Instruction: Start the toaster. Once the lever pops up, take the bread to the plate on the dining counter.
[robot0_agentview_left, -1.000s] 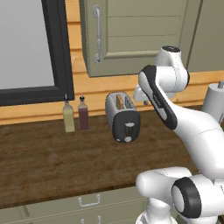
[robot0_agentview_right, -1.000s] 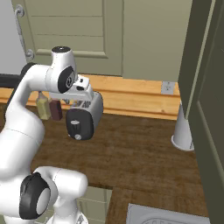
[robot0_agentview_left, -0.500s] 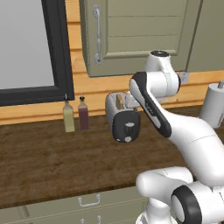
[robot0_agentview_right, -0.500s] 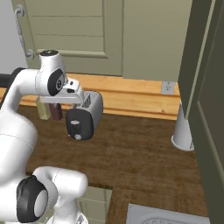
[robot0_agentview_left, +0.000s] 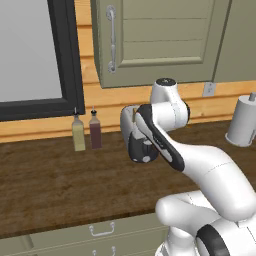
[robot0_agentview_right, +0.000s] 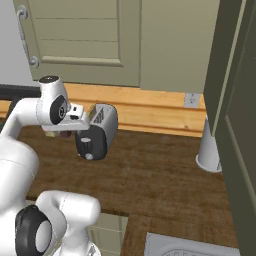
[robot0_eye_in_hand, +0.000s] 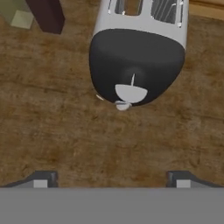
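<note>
The long brown worktop (robot0_agentview_left: 60, 185) is seen across the whole scene, with a wood wall and green cupboard doors behind it. The white arm (robot0_agentview_left: 195, 160) is bent over the worktop so that the hand looks down at the toaster. The toaster (robot0_agentview_right: 97, 131) is stood near the back of the worktop, with its black end face turned toward the robot, most likely so that the lever can be reached from the front. A slice of bread (robot0_eye_in_hand: 132, 6) seems to be tucked in one slot (only a brown bit is seen at the top of the hand view). A white paper roll (robot0_agentview_left: 242, 120) is stood well apart, and two small bottles (robot0_agentview_left: 86, 133) are kept by the wall. The gripper (robot0_eye_in_hand: 111, 179) is held wide, with nothing between its tips, just in front of the black face. The tiny lever can just be made out.
</note>
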